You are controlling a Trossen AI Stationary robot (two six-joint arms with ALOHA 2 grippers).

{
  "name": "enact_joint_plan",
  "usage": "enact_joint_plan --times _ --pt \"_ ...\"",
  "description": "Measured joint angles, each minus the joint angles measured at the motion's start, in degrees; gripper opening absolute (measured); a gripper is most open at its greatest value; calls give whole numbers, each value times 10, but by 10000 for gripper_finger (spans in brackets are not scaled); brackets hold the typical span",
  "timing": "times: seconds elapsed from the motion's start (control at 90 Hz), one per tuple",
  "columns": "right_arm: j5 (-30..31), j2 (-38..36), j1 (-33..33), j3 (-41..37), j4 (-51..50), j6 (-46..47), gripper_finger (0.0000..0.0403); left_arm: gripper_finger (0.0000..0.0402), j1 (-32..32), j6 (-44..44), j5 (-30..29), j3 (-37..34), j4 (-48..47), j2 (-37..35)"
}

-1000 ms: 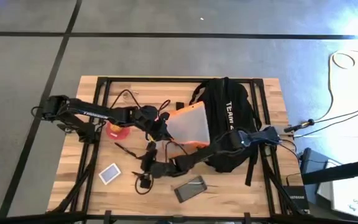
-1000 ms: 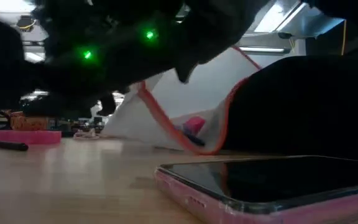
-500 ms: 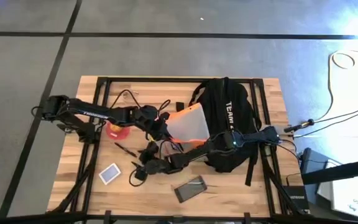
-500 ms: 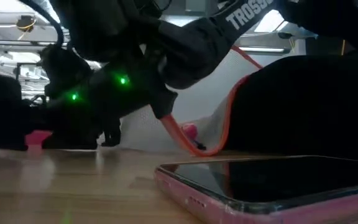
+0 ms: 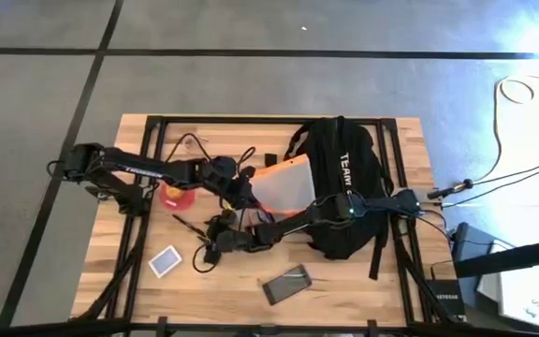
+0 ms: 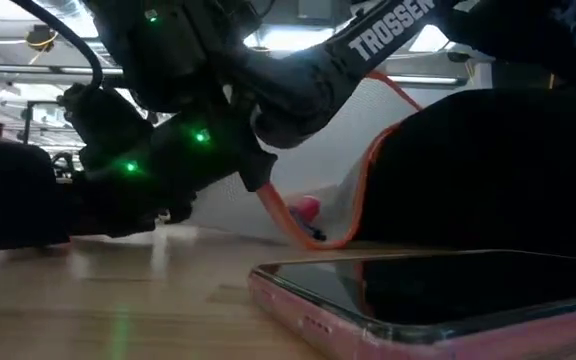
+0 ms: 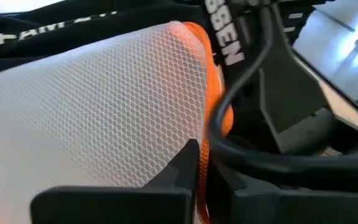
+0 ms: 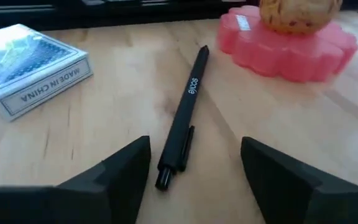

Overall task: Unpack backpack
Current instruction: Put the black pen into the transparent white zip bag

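The black backpack [image 5: 344,183] lies at the table's far right. A white mesh pouch with orange trim [image 5: 284,187] reaches out of it toward the left. My left gripper [image 5: 243,198] is shut on the pouch's left edge. My right gripper [image 5: 206,247] has reached across the table's middle. It stands open low over a black pen [image 8: 188,102] that lies flat on the wood. The pen's clip end lies between the two fingers [image 8: 123,165], which do not touch it. My left gripper pinches the pouch's orange-trimmed edge [image 7: 202,134] between its two fingers, coming level from the table's left. The mesh [image 7: 98,106] stretches away from the fingers toward the backpack. The pouch stands tilted up, its lower edge [image 6: 313,238] near the table.
A blue card box [image 5: 165,262] lies near the front left, also seen as the card box [image 8: 27,78] beside the pen. A pink flower-shaped piece [image 8: 291,43] with a round brown thing on it sits beyond the pen. A pink-cased phone [image 5: 286,283] lies near the front edge. Black cables [image 5: 190,145] trail at the far right.
My right gripper has moved toward the table's far-left, away from the front edge, to the pen, and has come down low over the wood. My left gripper and the pouch have kept still.
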Motion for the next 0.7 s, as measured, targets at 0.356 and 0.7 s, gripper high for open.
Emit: enact_joint_plan --times 0.356,0.7 --pt "-8 2 -2 0 4 33 157 0 -1 0 2 0 -1 0" --pt "-7 2 -3 0 -3 36 74 0 -1 -7 1 0 -2 -1"
